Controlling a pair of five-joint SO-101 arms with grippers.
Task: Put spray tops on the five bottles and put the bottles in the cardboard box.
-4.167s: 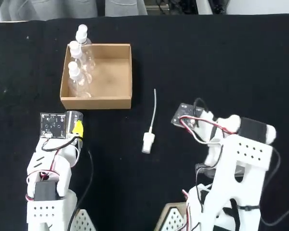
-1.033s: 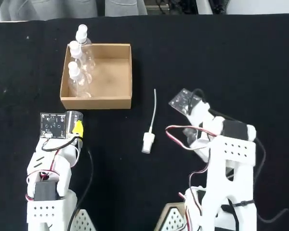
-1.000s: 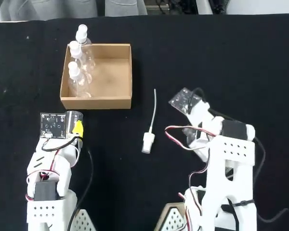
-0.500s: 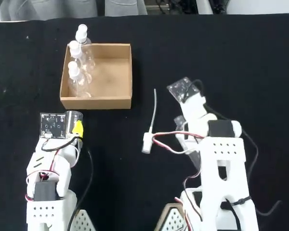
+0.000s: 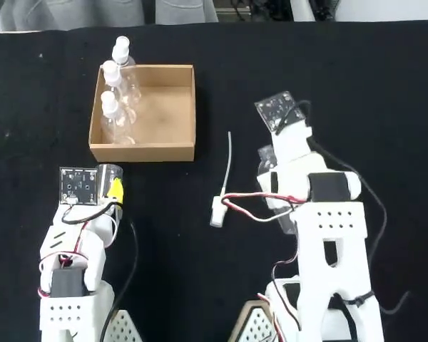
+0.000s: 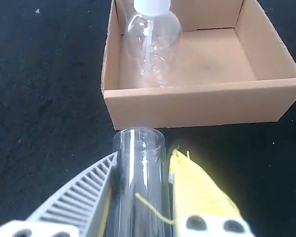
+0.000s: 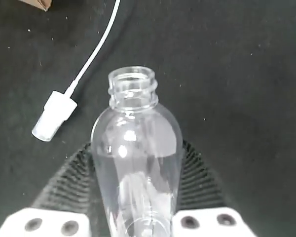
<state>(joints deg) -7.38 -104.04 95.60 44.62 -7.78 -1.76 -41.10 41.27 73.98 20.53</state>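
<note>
right arm swings in and stretches forward with its bottle

since a few seconds back the right arm has turned toward the middle of the counter [image 5: 357, 85] and stretched out away from its base. its wrist now sits further up the black cloth, just right of the loose spray top [image 5: 219, 209]. the left arm, the box and the spray top have not shifted.

the right tool [image 7: 136, 148] is pinching an uncapped clear bottle [image 7: 134, 94] by its body, one dark finger on each side. the open threaded neck sticks out past the fingertips. the bottle hangs over bare cloth, near the spray top but not touching it. that spray top lies flat on the counter with its white head toward the arms. its thin tube runs away from them and ends off the right side of the cardboard box [image 5: 143, 152].

the left tool [image 6: 143, 157] is closed on a second clear bottle [image 6: 139, 197], held lengthwise between a grey finger and a yellow one. the bottle's round end points at the near wall of the box and stops just short of it. whether that end is neck or bottom i cannot tell.

inside the box three capped bottles [image 5: 108, 107] stand in a row along its left wall, white spray tops up.
</note>
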